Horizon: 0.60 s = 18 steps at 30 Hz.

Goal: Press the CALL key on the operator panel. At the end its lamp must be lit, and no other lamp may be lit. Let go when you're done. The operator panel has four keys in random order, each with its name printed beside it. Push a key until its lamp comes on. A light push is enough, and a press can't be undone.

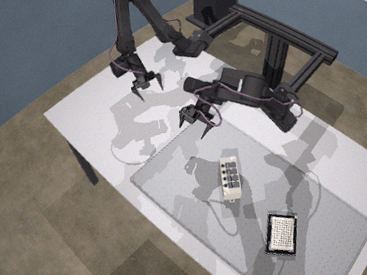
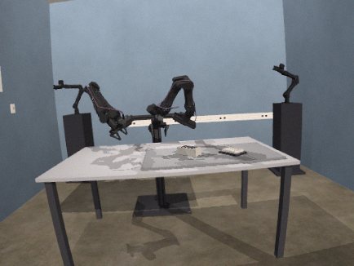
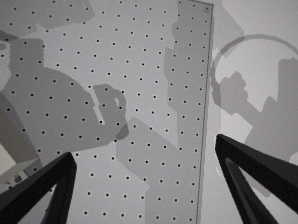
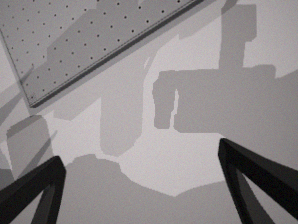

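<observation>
Clearly, the operator panel (image 1: 230, 178) (image 2: 189, 151) (image 3: 11, 172) lies to one side of the left gripper (image 1: 192, 131) (image 2: 161, 134) (image 3: 144, 150) – wide open, holding nothing.

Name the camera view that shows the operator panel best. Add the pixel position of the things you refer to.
Top: the operator panel (image 1: 230, 178) (image 2: 190, 151) (image 3: 6, 164) appears whole there, its row of keys facing up. Exterior shows mostly its side; left wrist, just a part at the edge; right wrist, none.

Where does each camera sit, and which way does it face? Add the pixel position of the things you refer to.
Top: high above, angled down; both arms show.
Exterior: beyond the table's long side, facing the wall behind both arms.
Left wrist: on that arm, facing down past its open black left claw (image 1: 192, 131) (image 2: 161, 132) (image 3: 145, 146).
Right wrist: likewise, past the open black right claw (image 1: 152, 94) (image 2: 118, 136) (image 4: 140, 154).
Both wrist views share the perforated grey mat (image 1: 162, 178) (image 2: 155, 163) (image 3: 105, 62) (image 4: 65, 30).
</observation>
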### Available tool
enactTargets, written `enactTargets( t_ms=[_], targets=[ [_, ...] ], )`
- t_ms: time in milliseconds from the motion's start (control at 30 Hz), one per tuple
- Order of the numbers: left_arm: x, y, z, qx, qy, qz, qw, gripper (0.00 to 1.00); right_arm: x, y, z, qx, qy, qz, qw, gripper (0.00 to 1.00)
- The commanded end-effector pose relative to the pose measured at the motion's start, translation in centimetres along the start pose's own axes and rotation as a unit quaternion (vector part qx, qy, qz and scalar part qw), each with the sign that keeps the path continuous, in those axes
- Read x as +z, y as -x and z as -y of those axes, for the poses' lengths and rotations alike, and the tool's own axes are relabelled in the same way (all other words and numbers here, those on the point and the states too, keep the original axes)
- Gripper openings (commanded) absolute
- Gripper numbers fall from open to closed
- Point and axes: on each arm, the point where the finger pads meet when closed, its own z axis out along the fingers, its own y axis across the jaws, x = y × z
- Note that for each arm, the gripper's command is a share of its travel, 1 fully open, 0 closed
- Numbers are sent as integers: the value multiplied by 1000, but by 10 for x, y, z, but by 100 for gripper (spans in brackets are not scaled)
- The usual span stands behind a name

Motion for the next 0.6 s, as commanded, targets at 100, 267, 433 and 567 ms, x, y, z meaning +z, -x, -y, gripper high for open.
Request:
enactTargets(
  t_ms=[100,267,433,567],
  targets=[
    [-6,14,-49,-75,81,-16,994,100,7,66,5,1,-60,-11,998,100],
    [-5,19,-79,-115,115,-22,986,100,6,120,-19,-12,-90,11,996,100],
    [-4,22,-99,-142,138,-27,980,100,2,152,-40,-21,-106,33,994,100],
    [-6,29,-136,-175,185,-31,966,100,-8,195,-77,-28,-128,73,989,100]
  ],
)
